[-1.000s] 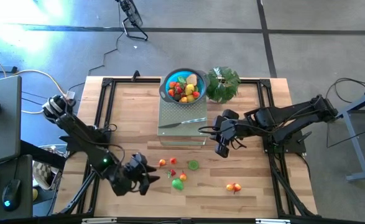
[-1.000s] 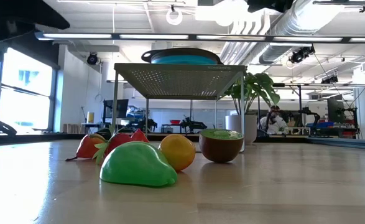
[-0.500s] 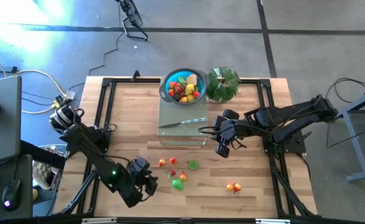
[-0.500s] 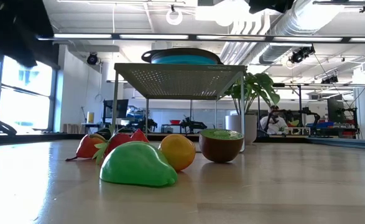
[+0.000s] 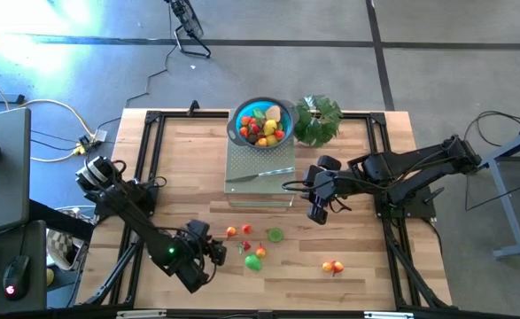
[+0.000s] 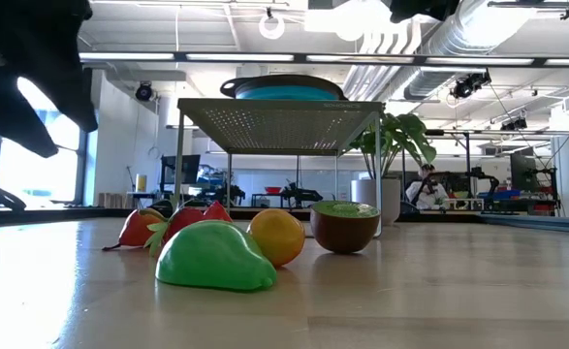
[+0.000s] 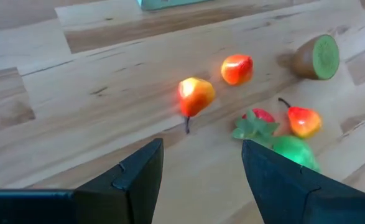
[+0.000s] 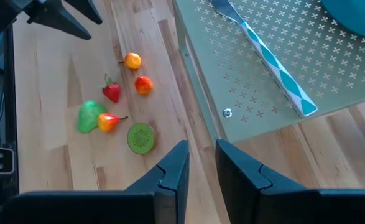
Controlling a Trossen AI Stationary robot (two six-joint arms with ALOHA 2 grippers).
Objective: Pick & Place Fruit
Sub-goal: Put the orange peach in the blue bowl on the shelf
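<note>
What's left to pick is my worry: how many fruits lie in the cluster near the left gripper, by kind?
Orange-red fruits: 3
Strawberry: 1
Green fruit: 1
Kiwi half: 1
Total: 6

Overhead and table-level cameras share the scattered fruit [image 5: 252, 245] with both wrist cameras.

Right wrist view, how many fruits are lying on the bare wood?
6, in one cluster: orange, red-orange fruit, strawberry, green fruit, red-yellow pear beside it, kiwi half. More may lie outside this view.
</note>
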